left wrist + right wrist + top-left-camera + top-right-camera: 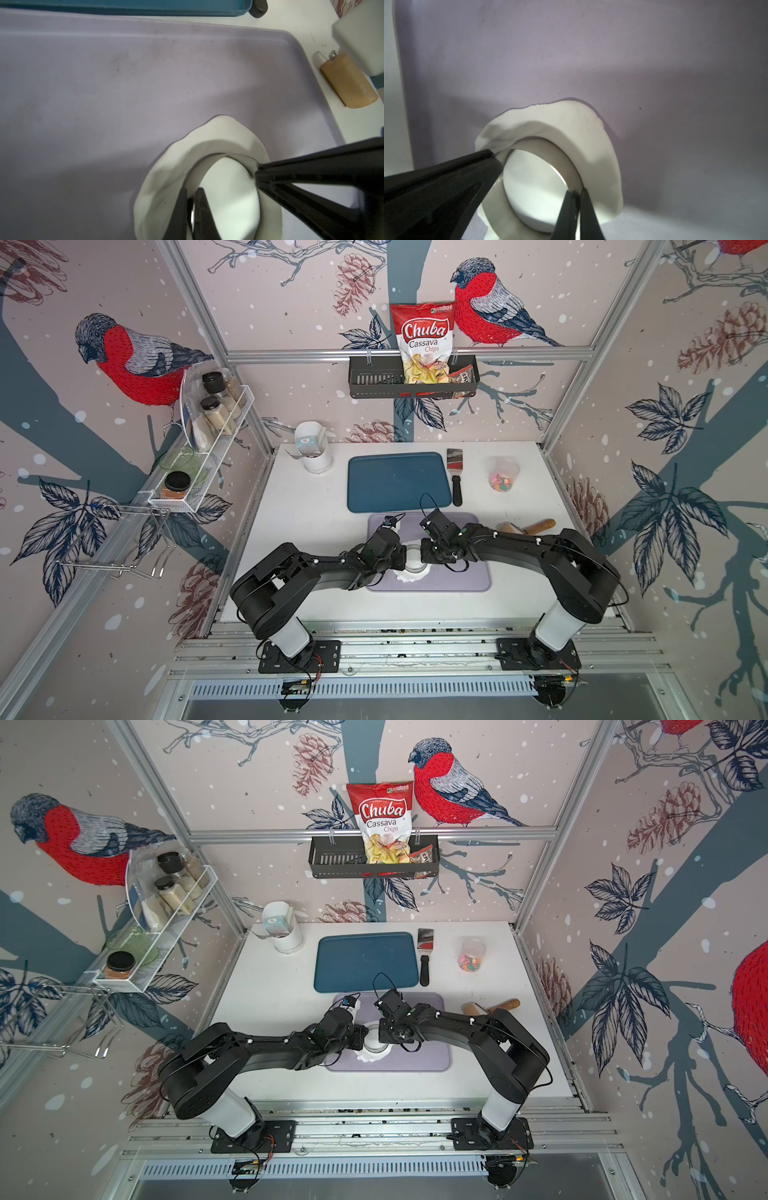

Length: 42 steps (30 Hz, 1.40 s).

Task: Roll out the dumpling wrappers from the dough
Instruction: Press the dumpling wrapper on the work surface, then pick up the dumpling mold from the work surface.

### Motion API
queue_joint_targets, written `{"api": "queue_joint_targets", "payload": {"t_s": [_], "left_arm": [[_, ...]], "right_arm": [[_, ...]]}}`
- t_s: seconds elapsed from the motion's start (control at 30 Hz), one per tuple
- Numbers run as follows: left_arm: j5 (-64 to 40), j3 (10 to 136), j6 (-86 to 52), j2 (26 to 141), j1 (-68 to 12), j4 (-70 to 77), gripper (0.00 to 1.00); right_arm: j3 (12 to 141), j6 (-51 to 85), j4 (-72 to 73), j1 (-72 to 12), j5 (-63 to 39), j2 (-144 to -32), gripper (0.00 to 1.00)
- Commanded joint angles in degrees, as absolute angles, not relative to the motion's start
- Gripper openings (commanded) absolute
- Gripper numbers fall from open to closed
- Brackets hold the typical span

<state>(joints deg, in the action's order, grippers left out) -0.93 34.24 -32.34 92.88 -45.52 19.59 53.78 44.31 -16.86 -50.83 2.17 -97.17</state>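
Left claw (192, 193) clenched on ring cutter (550, 151), right claw (576, 192) clenched opposite, dough (187, 149) partly hidden beneath them.

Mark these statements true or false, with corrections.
1. The left gripper and the right gripper are shut on the round metal ring cutter. True.
2. The ring cutter stands on the dark blue rectangular tray. False: it stands in the flattened white dough on the lilac tray.
3. The wooden roller lies on the white table, off the lilac tray. True.
4. The black-handled metal spatula lies on the blue tray. False: it lies beside that tray, on the table.
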Motion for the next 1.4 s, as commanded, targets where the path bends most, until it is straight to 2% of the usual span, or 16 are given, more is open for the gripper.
{"api": "queue_joint_targets", "payload": {"t_s": [0.0,0.23,0.53,0.67,0.87,1.07,1.37], "left_arm": [[-8.6,35.3,-30.1,93.6,-44.6,6.2,0.00],[-8.4,33.9,-30.8,91.5,-44.6,6.6,0.00],[-7.7,32.6,-31.3,90.7,-44.6,7.4,0.00],[-6.7,34.6,-30.7,91.3,-44.6,6.8,0.00],[-4.0,37.4,-29.5,90.5,-44.6,4.2,0.01],[0.1,40.1,-28.7,88.1,-44.0,0.4,0.07],[-0.5,43.3,-27.5,80.7,-43.2,0.3,0.22]], "right_arm": [[52.0,50.2,-15.4,-51.9,3.3,-97.5,0.00],[53.3,46.8,-17.1,-45.5,8.8,-95.9,0.00],[55.9,45.0,-19.8,-51.4,10.9,-97.7,0.00],[55.8,45.0,-20.2,-50.4,13.8,-96.9,0.00],[57.2,43.3,-19.3,-49.6,12.6,-95.5,0.00],[56.7,42.9,-16.6,-47.4,6.0,-93.5,0.00],[55.2,40.6,-18.8,-44.1,5.5,-89.1,0.00]]}}
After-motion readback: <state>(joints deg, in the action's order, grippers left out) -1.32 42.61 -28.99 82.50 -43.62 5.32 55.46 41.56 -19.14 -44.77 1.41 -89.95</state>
